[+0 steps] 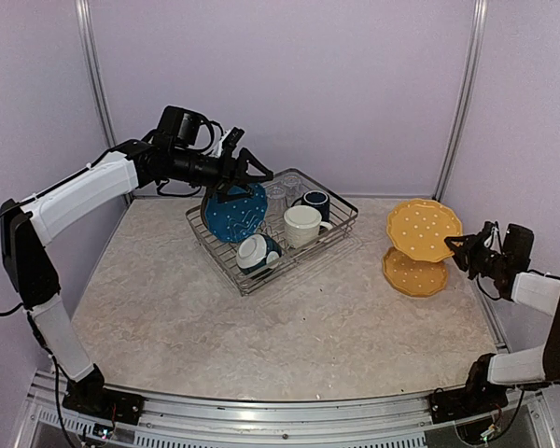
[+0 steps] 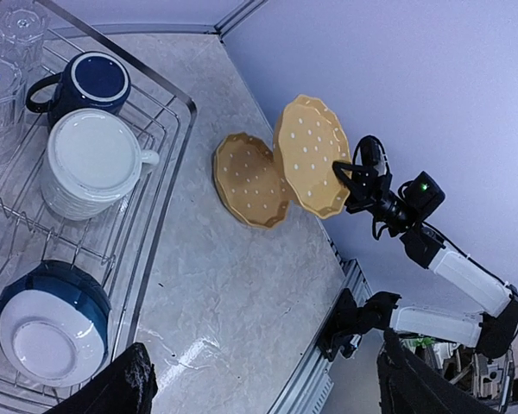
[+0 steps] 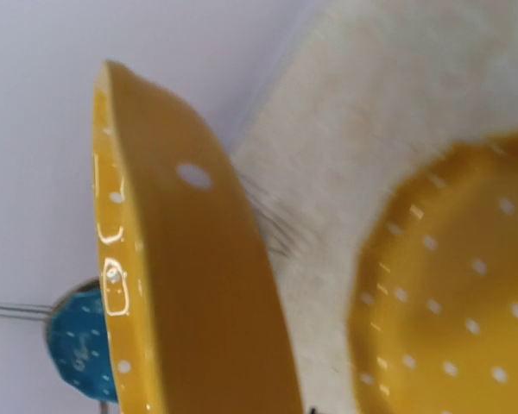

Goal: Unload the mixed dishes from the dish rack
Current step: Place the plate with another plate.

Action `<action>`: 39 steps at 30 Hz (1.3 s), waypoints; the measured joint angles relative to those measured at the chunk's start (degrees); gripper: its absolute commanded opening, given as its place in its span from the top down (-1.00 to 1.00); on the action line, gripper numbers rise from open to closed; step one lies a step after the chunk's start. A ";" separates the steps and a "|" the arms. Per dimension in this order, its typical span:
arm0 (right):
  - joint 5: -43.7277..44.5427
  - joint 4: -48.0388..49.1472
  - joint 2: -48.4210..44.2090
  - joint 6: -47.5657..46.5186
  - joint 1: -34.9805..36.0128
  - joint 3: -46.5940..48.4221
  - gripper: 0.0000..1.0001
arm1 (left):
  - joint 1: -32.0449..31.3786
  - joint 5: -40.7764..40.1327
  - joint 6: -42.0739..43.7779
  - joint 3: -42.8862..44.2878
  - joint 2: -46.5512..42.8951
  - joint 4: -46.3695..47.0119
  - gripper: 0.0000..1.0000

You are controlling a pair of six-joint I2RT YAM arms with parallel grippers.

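Right gripper [image 1: 461,250] is clamped on the rim of a yellow plate [image 1: 422,228], holding it tilted in the air at the right side of the table [image 1: 215,336] — above and apart from a second yellow plate [image 1: 413,273] that lies flat on the surface. Left gripper [image 1: 241,177] has its fingers spread wide, with nothing between them in its wrist view. It hangs over the top edge of the blue plate [image 1: 231,215], and I cannot tell whether it touches. That plate stands upright at the left end of the rack [image 1: 215,254]. Also in the rack are a bowl [image 1: 259,252] at the near corner, a cream mug [image 1: 301,226] in the middle, a navy mug [image 1: 315,201] just behind it and clear glasses [image 1: 280,187] at the far side — all well apart from the yellow pair
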 measured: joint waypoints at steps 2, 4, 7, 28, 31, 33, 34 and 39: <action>-0.37 -1.05 2.29 -1.11 -0.07 -0.13 1.00 | 0.00 -0.13 0.09 0.00 0.00 -0.17 -0.71; -0.39 -1.57 4.63 -2.25 -0.28 -0.15 1.00 | 0.00 -0.26 0.26 0.00 0.00 -0.26 -0.71; -0.24 -1.95 8.15 -4.50 -1.01 -0.09 1.00 | 0.00 -0.63 0.70 0.00 -0.02 -0.85 -0.71; 0.74 -18.84 20.76 -25.86 -2.43 10.56 1.00 | -0.07 -2.69 2.69 0.00 -1.18 -3.63 -0.72; 0.66 -19.12 22.62 -27.28 -2.49 12.00 1.00 | -0.13 -2.75 2.93 0.00 -1.18 -3.78 -0.72; 0.09 -19.12 23.93 -27.78 -2.51 12.81 1.00 | -0.20 -2.93 3.23 0.00 -1.18 -4.07 -0.73; -0.17 -19.10 24.48 -28.00 -2.54 13.18 1.00 | -0.24 -3.02 3.39 0.00 -1.18 -4.17 -0.73; -1.40 -19.10 26.14 -28.81 -2.78 13.97 0.81 | -0.55 -3.37 3.78 0.00 -1.18 -4.90 -0.73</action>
